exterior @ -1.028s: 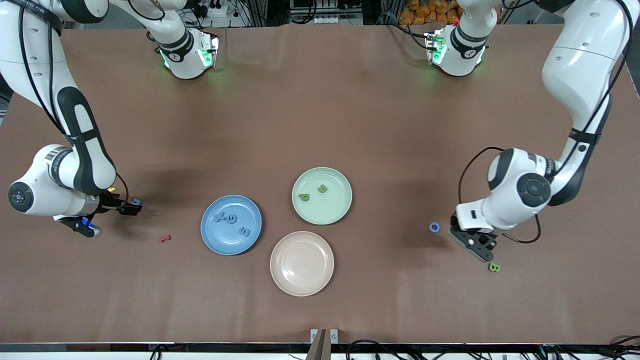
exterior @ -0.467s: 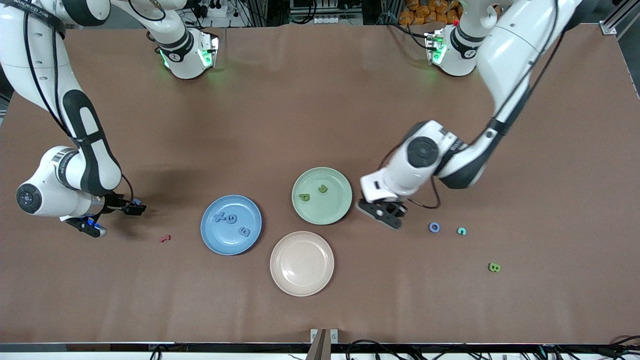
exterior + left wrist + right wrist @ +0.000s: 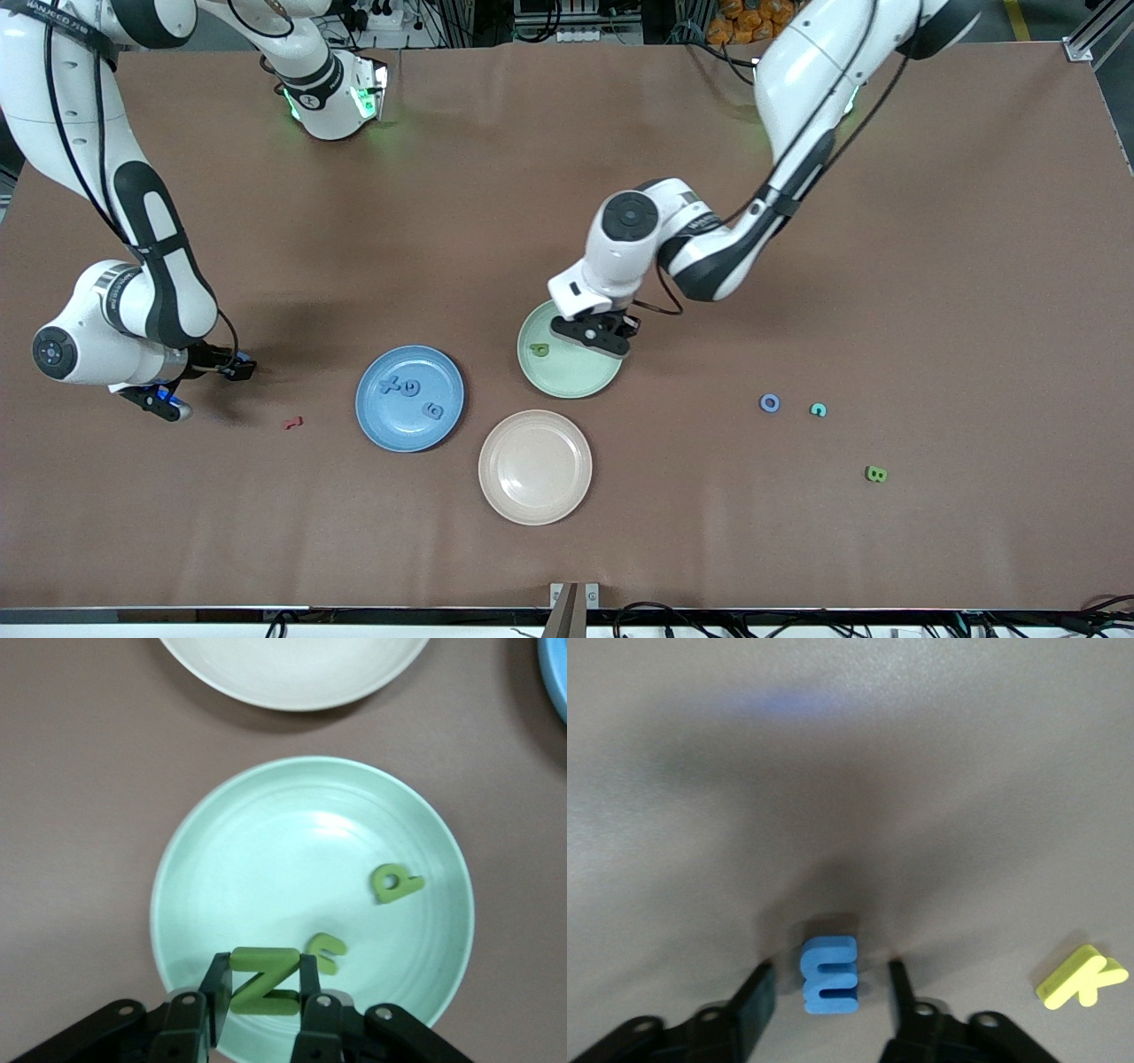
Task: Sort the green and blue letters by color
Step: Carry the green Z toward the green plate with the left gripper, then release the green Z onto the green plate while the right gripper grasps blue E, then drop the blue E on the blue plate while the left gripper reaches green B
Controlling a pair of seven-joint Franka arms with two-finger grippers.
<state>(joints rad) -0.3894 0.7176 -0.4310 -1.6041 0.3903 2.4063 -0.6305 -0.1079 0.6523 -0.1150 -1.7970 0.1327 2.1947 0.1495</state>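
Observation:
My left gripper (image 3: 592, 335) is shut on a green letter Z (image 3: 264, 981) and holds it over the green plate (image 3: 576, 374), near the rim. Two green letters (image 3: 396, 883) (image 3: 326, 950) lie in that plate (image 3: 266, 859). My right gripper (image 3: 829, 979) is open low over the table at the right arm's end (image 3: 235, 365), its fingers either side of a blue letter E (image 3: 830, 973), with a gap on each side. The blue plate (image 3: 372, 418) holds three blue letters (image 3: 409, 387). A blue ring letter (image 3: 770, 403) and a green B (image 3: 875, 474) lie loose toward the left arm's end.
An empty beige plate (image 3: 535, 466) sits nearer the front camera than the other two plates. A teal letter (image 3: 819, 409) lies beside the blue ring. A dark red letter (image 3: 292, 423) lies between my right gripper and the blue plate. A yellow letter (image 3: 1081, 976) lies near the blue E.
My left arm swung from the loose letters at its end of the table to over the green plate, carrying the green Z. My right arm barely moved.

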